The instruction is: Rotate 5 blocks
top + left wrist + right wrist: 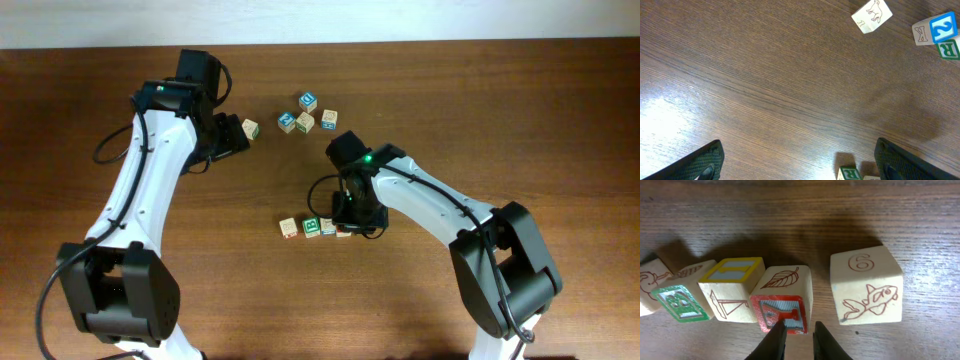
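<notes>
The right gripper [799, 339] is seen with its jaws drawn almost together, only a narrow slit being left between them, and nothing is held in that slit. Its fingertips [776, 339] are placed directly at the near lower edge of the red Y block [782, 297], overlapping its red-framed face; whether contact is made cannot be told. That block is thus met straight ahead of the claw, on its centre line and wider than the slit, so a nudge or a re-opening is judged to be needed before any turn can be given. To the left of the red Y block, and touching it, the yellow-framed block [732, 287] is found, then the green B block [680, 302], and last an end block [649, 282] cut off by the frame. To the right of the red Y block, apart from it, the fish block [867, 287] is set. The row's long axis is laid crosswise to the claw's approach. The left gripper [800, 165] is held wide apart and empty, well away from the red Y block, so the right arm is judged far the nearer.
</notes>
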Motion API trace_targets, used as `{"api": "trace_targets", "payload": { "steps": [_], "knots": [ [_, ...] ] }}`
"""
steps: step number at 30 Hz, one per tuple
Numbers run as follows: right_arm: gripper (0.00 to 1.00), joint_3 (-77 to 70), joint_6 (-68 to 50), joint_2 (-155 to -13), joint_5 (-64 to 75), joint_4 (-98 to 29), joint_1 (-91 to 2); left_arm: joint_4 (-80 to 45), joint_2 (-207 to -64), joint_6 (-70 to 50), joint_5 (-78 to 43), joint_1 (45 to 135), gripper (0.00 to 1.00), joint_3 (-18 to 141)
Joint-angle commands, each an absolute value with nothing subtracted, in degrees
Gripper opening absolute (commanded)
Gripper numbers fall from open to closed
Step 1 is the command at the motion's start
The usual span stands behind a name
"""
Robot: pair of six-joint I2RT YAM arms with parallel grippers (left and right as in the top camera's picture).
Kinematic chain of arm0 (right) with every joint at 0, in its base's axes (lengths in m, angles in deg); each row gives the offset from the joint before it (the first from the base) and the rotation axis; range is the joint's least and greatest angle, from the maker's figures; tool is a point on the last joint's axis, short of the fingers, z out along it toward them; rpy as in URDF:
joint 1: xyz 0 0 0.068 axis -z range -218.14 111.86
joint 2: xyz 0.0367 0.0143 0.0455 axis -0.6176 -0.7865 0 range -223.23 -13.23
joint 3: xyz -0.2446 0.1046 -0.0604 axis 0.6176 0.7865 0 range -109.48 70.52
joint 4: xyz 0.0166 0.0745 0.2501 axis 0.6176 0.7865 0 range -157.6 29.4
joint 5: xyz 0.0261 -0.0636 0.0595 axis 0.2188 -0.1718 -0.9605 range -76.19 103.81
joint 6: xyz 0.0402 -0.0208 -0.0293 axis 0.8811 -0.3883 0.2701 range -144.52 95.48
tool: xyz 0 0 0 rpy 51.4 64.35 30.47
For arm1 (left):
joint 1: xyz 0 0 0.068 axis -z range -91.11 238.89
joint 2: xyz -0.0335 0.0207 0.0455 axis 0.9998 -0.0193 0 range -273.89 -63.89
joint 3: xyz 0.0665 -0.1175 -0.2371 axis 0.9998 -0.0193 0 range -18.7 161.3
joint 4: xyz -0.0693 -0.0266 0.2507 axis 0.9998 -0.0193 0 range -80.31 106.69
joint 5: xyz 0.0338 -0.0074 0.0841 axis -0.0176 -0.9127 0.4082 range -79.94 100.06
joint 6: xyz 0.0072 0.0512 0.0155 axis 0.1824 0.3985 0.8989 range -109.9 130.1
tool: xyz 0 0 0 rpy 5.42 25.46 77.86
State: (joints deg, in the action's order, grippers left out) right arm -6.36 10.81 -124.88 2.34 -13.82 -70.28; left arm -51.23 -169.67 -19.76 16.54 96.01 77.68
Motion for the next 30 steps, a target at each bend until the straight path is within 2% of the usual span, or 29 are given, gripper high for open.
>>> {"api": "trace_targets", "payload": {
  "steps": [1,20,27,29,30],
  "knots": [
    [0.2,-6.3,10.7,-126.3,3.5,-14.6,-70.7,-51.1,-169.9,-20.3,17.0,95.9,0.95,77.7],
    [0.2,-6.3,0.3,-126.3,-4.1,-17.5,-70.8,-51.3,-169.9,-20.3,15.4,96.8,0.96,77.7],
    [0.2,-6.5,-3.4,-126.3,-6.6,-18.5,-71.9,-52.8,-169.9,-20.3,15.5,101.0,0.98,77.7],
    [0.21,-7.1,-3.4,-126.2,-6.6,-17.6,-71.9,-52.8,-169.9,-20.3,15.5,102.0,0.98,77.7],
    [0.26,-8.7,-3.3,-126.2,-6.6,-16.3,-71.5,-52.8,-169.9,-20.3,15.5,102.1,0.98,77.7]
  ]
}}
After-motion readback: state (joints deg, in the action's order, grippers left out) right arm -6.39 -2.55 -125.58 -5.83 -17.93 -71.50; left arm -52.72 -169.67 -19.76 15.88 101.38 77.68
